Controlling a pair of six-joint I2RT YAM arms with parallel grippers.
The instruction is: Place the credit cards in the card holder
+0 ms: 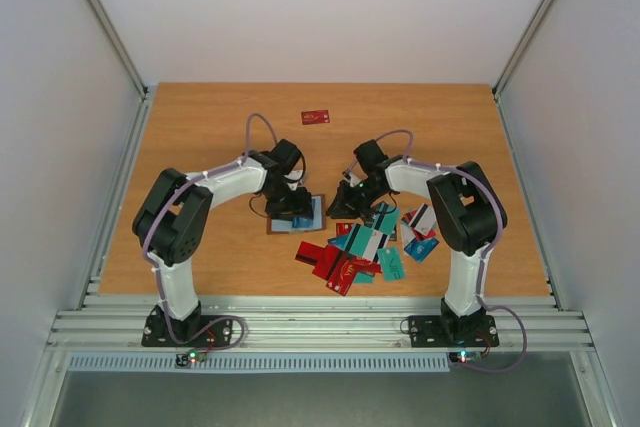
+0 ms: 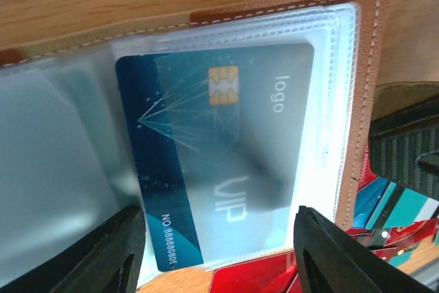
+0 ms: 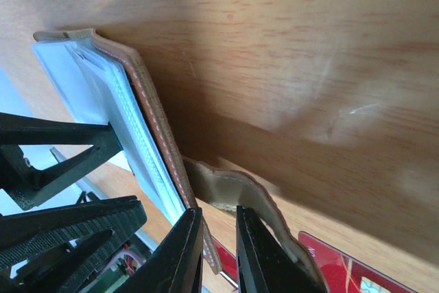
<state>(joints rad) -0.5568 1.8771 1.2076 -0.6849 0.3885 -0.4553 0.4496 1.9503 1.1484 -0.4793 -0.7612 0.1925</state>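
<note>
The card holder (image 1: 308,217) lies open on the surface (image 1: 200,147), with 1 blue card (image 2: 206,149) in its clear sleeve. The left hand (image 2: 219,221) hangs over it, released. The right hand (image 3: 218,216) is open at its brown edge. The other credit cards (image 1: 365,247) are heaped just beside it.

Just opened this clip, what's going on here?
The card holder lies open on the table, a blue card partly slid into a clear sleeve. The left gripper hovers over that card, jaws open. The right gripper is slightly open at the holder's leather edge. A pile of credit cards waits beside it, one red card lying apart.
</note>
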